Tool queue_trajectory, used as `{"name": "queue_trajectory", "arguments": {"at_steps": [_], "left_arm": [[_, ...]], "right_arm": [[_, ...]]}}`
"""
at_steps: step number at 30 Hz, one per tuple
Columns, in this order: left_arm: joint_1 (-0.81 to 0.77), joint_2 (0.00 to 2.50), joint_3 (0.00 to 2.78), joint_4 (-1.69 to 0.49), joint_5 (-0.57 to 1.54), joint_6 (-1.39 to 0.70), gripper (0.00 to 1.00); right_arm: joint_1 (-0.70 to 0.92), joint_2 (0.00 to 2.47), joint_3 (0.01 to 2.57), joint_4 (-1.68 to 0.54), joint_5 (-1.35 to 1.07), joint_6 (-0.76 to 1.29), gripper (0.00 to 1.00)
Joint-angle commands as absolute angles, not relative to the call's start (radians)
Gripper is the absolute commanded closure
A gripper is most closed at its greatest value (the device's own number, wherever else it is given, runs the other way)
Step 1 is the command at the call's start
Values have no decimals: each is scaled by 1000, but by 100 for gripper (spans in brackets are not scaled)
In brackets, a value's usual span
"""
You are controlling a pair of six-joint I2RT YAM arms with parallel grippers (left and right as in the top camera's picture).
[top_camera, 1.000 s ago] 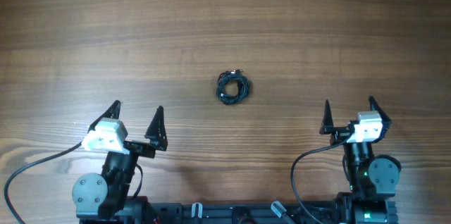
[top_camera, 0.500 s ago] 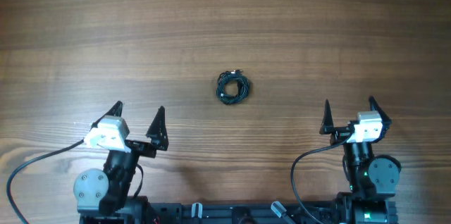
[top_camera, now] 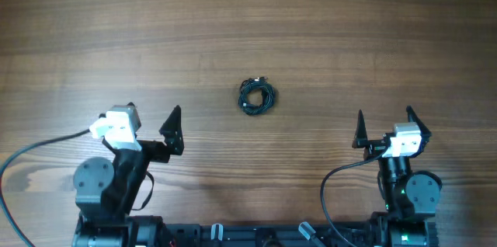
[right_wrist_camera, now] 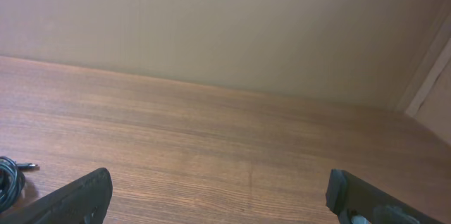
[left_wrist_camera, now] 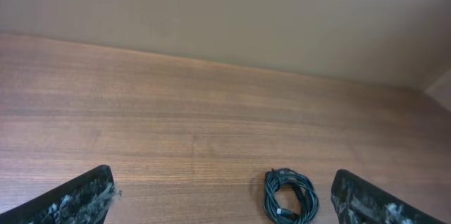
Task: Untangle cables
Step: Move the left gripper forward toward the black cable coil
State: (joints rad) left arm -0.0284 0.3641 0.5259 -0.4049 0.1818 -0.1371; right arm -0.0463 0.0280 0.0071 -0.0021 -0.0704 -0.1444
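The cables (top_camera: 256,96) lie as one small coiled black bundle at the middle of the wooden table. The bundle also shows in the left wrist view (left_wrist_camera: 290,196), low and right of centre, with a small plug end at its bottom. Its edge and a plug tip show at the far left of the right wrist view (right_wrist_camera: 10,178). My left gripper (top_camera: 151,117) is open and empty, near the front left, well short of the bundle. My right gripper (top_camera: 384,121) is open and empty at the front right, apart from the bundle.
The wooden table (top_camera: 248,29) stretches bare around the bundle. A beige wall stands behind the table's far edge (left_wrist_camera: 211,60). Thick black wires run from both arm bases at the near edge (top_camera: 31,158).
My left arm has turned a little, its gripper shifting slightly forward. The right arm and the cable bundle have not moved.
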Motion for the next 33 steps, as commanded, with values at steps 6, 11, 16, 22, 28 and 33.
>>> {"name": "queue_trajectory", "arguments": {"at_steps": [6,11,16,22,28,33], "left_arm": [[-35,442,608,-458,196,-144,0],[-35,442,608,-472,203,-143,0],[-35,442,608,-493,239,-143,0],[-35,442,608,-491,273,-156,0],[-36,442,608,-492,274,-248,0],[-35,443,609,-492,274,-279,0]], "right_arm": [[-42,30,5,2,-68,-157,0],[-42,30,5,2,-68,-157,0],[-42,30,5,2,-68,-157,0],[-42,30,5,2,-68,-157,0],[-42,30,5,2,-68,-157,0],[-42,30,5,2,-68,-158,0]]}}
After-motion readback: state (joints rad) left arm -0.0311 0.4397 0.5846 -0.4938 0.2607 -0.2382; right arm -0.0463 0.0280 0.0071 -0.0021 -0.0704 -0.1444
